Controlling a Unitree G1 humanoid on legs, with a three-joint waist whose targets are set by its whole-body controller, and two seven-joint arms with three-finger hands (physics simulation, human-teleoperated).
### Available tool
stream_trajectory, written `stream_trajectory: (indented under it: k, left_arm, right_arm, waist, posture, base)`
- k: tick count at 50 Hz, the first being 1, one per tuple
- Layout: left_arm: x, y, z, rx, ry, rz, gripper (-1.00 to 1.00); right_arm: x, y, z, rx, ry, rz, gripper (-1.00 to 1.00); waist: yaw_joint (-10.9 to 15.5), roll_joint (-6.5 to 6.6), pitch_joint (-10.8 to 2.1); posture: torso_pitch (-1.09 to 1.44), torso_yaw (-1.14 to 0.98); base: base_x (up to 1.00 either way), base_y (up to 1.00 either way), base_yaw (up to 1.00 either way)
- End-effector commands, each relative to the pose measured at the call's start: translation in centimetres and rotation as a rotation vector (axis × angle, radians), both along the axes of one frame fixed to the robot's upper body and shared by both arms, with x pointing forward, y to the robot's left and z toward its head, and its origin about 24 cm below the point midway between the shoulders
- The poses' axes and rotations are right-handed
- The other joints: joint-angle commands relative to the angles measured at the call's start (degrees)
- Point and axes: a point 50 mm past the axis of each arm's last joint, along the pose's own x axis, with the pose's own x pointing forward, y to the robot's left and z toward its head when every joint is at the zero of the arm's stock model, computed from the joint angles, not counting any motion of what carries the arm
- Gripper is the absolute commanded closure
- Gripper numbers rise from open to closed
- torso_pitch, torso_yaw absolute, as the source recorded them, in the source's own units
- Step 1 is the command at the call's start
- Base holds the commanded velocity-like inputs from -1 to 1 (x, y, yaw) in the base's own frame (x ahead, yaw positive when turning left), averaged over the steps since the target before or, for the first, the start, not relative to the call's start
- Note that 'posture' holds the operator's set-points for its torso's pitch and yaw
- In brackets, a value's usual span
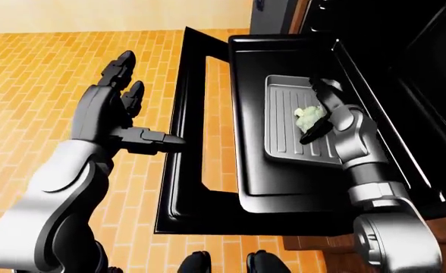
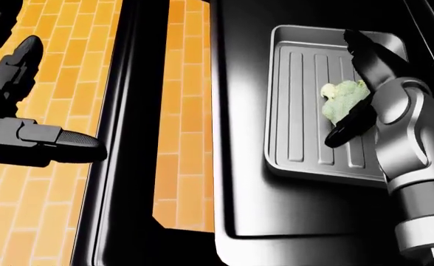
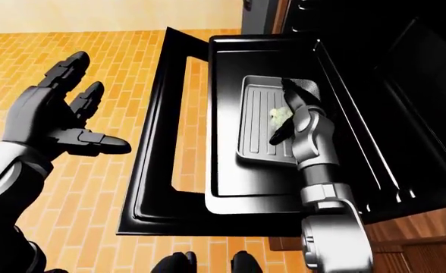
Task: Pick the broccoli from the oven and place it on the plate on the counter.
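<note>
The pale green broccoli (image 2: 339,101) lies on a grey ribbed baking tray (image 2: 298,83) inside the pulled-out black oven pan (image 1: 253,182). My right hand (image 2: 342,88) reaches down onto the tray. One finger (image 2: 368,52) stands above the broccoli and the thumb (image 2: 346,130) below it, spread about it and not closed round it. My left hand (image 1: 143,102) is open and empty, raised over the brick floor to the left of the oven door. No plate or counter shows in any view.
The black oven door (image 1: 185,114) hangs open between my two arms, with a window that shows the orange brick floor (image 1: 41,85). The dark oven cavity (image 1: 420,74) fills the right. My feet (image 1: 223,263) stand at the bottom edge.
</note>
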Motion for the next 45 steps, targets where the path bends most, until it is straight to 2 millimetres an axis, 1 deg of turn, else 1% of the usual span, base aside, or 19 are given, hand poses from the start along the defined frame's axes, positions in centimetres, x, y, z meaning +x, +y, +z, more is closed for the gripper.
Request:
stream_trajectory:
  k: [1,10,13,14,21,26,28,30,32,38,42,44,45]
  left_arm:
    - [-0.5,0.1,1.3,0.007,-0.082,0.004,-1.00]
    - [-0.5,0.0,1.3,0.008,-0.086,0.002,-1.00]
    - [-0.5,0.0,1.1,0.011,-0.086,-0.001,-1.00]
    - [-0.4,-0.1,1.1,0.011,-0.084,-0.002,-1.00]
    - [-0.4,-0.3,1.2,0.012,-0.090,-0.006,-1.00]
    - [-0.4,-0.4,1.3,0.014,-0.091,-0.009,-1.00]
    - [-0.3,-0.4,1.3,0.015,-0.091,-0.010,-1.00]
    - [-0.4,-0.5,1.3,0.017,-0.091,-0.011,-1.00]
    - [-0.4,-0.5,1.4,0.020,-0.096,-0.013,-1.00]
    - [-0.5,-0.6,1.6,0.032,-0.117,-0.025,-1.00]
    - [-0.6,-0.4,1.4,0.034,-0.117,-0.023,-1.00]
    - [-0.6,-0.4,1.4,0.033,-0.117,-0.023,-1.00]
    - [-0.6,-0.3,1.4,0.033,-0.117,-0.023,-1.00]
  right_arm:
    - [0.3,0.1,2.5,-0.024,-0.100,0.005,-0.80]
    - [0.6,-0.2,1.4,-0.069,-0.082,-0.008,-0.76]
    - [0.6,-0.3,0.8,-0.087,-0.069,-0.015,-0.80]
    - [0.6,-0.3,0.9,-0.092,-0.071,-0.017,-0.80]
    - [0.8,-0.7,0.3,-0.111,-0.059,-0.038,-0.73]
    - [0.9,-0.9,0.1,-0.133,-0.053,-0.048,-0.69]
    - [0.9,-0.8,0.0,-0.136,-0.052,-0.050,-0.65]
    - [1.0,-0.7,-0.3,-0.139,-0.049,-0.049,-0.57]
    - [1.2,-0.6,-0.3,-0.145,-0.048,-0.050,-0.53]
    - [1.4,-0.3,-0.5,-0.160,-0.046,-0.048,-0.48]
    - [1.5,0.0,-1.0,-0.179,-0.040,-0.043,-0.25]
    - [1.5,0.0,-1.2,-0.187,-0.038,-0.044,-0.21]
    - [1.5,0.1,-1.4,-0.194,-0.037,-0.043,-0.13]
  waist:
    - [0.06,-0.11,-2.18]
    - [0.17,-0.14,-1.21]
    - [0.22,-0.15,-0.96]
    - [0.25,-0.16,-0.87]
    - [0.37,-0.24,-0.47]
    - [0.44,-0.28,-0.45]
    - [0.49,-0.29,-0.44]
    - [0.51,-0.28,-0.44]
    - [0.52,-0.27,-0.48]
    - [0.64,-0.22,-0.65]
    - [0.77,-0.15,-0.90]
    - [0.85,-0.13,-1.08]
    - [0.91,-0.12,-1.16]
  posture:
    - [0.72,0.00]
    - [0.81,0.00]
    - [0.84,0.00]
    - [0.85,0.00]
    - [0.92,0.00]
    - [0.97,0.00]
    - [0.99,0.00]
    - [1.01,0.00]
    - [1.03,0.00]
    - [1.09,0.00]
    - [1.13,0.00]
    - [1.15,0.00]
    - [1.16,0.00]
  base:
    - [0.00,0.00,0.00]
    - [0.00,0.00,0.00]
    - [0.00,0.00,0.00]
    - [0.00,0.00,0.00]
    - [0.00,0.00,0.00]
    - [0.00,0.00,0.00]
    - [0.00,0.00,0.00]
    - [0.00,0.00,0.00]
    - [0.00,0.00,0.00]
    - [0.00,0.00,0.00]
    - [0.00,0.00,0.00]
    - [0.00,0.00,0.00]
    - [0.00,0.00,0.00]
